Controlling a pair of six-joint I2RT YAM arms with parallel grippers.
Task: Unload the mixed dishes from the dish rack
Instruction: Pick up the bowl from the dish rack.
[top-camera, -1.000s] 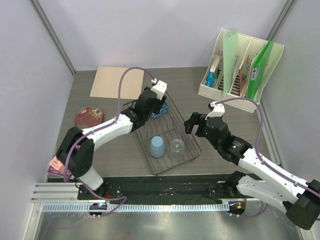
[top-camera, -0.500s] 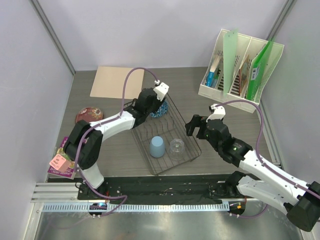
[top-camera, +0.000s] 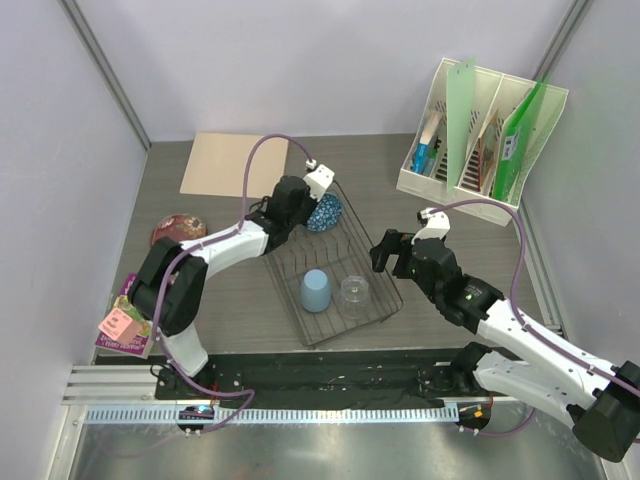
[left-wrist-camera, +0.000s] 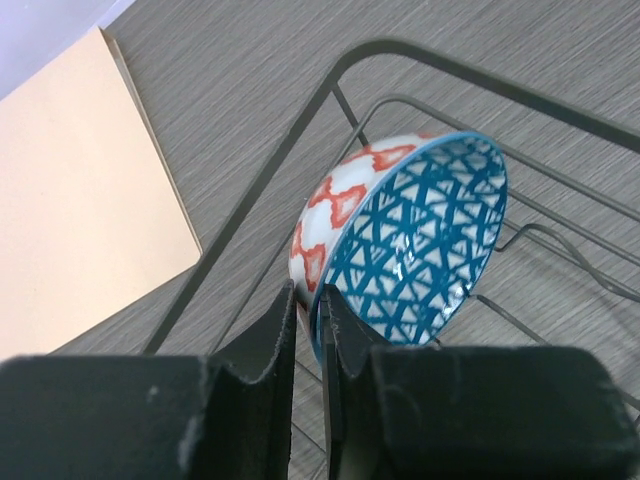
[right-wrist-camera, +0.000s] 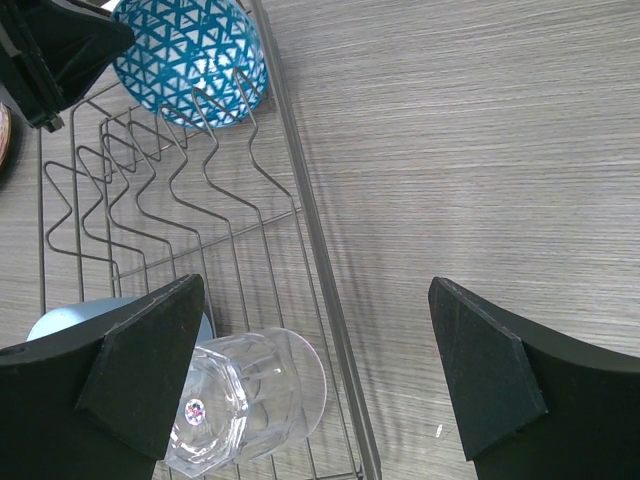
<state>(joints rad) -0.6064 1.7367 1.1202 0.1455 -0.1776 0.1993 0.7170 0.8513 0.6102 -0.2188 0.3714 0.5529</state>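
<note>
the left fingers (left-wrist-camera: 287, 318) are clenched on the rim of the blue-and-white patterned bowl (left-wrist-camera: 420, 230), one finger against its red-and-white outside and the other just inside the lip, so the thin wall is pinched between them. the bowl rises just beyond the fingertips, tipped on its side with its patterned inside open to the wrist camera, and it leans in a corner of the dish rack (right-wrist-camera: 314, 250). the rim looks like the only part narrow enough for a pinch, which would explain taking it edge-on. the rack's corner wire runs right beside the fingers, so a straight lift away from the wires seems the safest next move, since a sideways drag could catch the bowl on a prong or let the smooth glaze slip. the right fingers (top-camera: 385, 250) are spread wide and grasp nothing. they hang over bare desk (right-wrist-camera: 480, 150), with the rack's long rail passing between them, probably waiting clear of the other arm. the clear glass tumbler (right-wrist-camera: 250, 400) sits in the rack just inside the one finger on the rack side, and the light blue plastic cup (top-camera: 315, 290) stands beside it, farther from that finger, both on the rack floor. the small dark red round plate (top-camera: 172, 230) lies on the desk well apart from both sets of fingers, outside the rack, so by my reckoning one dish is out and three remain.
</note>
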